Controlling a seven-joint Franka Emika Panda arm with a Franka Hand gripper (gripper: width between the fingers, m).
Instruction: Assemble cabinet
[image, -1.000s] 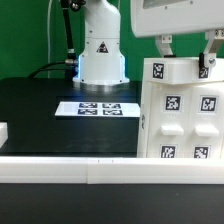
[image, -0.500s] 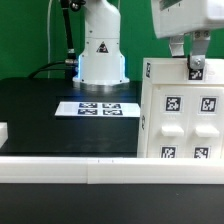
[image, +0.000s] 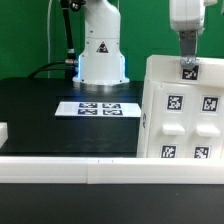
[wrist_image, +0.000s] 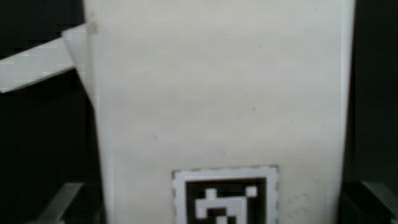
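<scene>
Cabinet body (image: 180, 110) stands upright on black table (image: 40, 115) at exterior view's right, tagged face toward camera, just behind white border rail (image: 70, 172). Gripper (image: 188, 62) sits at cabinet's top edge, one finger (image: 187, 48) visible in front of upper tag. Wrist view: white cabinet panel (wrist_image: 214, 90) fills space between dark fingertips (wrist_image: 63, 200); contact not discernible, grip state cannot be told. Marker board (image: 98, 108) lies flat mid-table, before robot base (image: 102, 50). Small white part (image: 3, 131) at exterior view's left edge.
</scene>
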